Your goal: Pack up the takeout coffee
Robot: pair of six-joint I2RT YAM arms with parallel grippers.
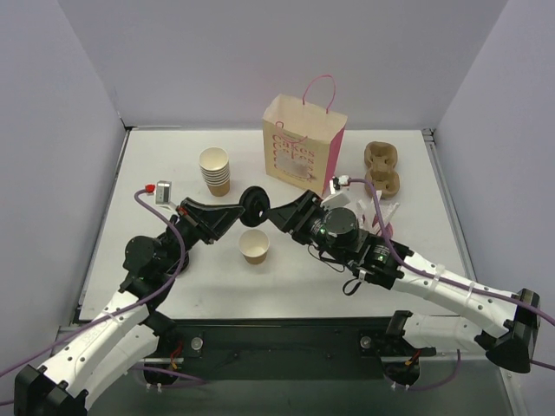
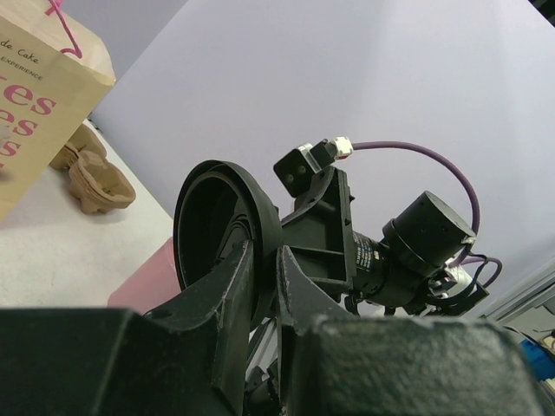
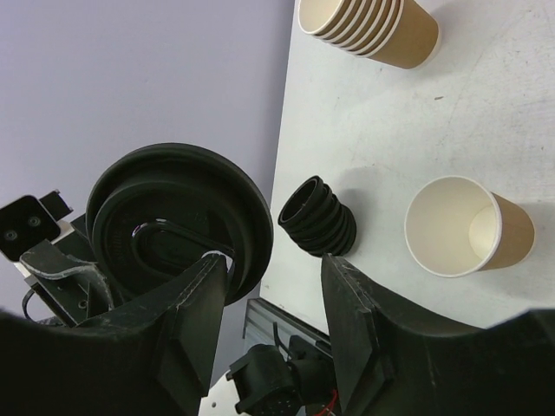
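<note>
The takeout coffee does not show as a lidded cup. A single tan paper cup [image 1: 255, 246] [image 3: 460, 227] stands open on the table. Above it my left gripper [image 1: 242, 211] [image 2: 264, 251] is shut on the rim of a round black lid [image 1: 254, 204] [image 2: 217, 230], held on edge. My right gripper [image 1: 272, 214] [image 3: 276, 264] faces it from the right, open. The lid [image 3: 178, 217] sits just beside one of its fingers [image 3: 204, 295], and its rim is in the gap between the fingers.
A stack of lidless tan cups [image 1: 215, 170] [image 3: 373, 26] stands at the back left. A stack of black lids [image 3: 318, 217] lies on the table. The tan and pink paper bag [image 1: 303, 139] [image 2: 35, 104] stands at the back, with the cardboard cup carrier [image 1: 382, 166] [image 2: 91, 178] to its right.
</note>
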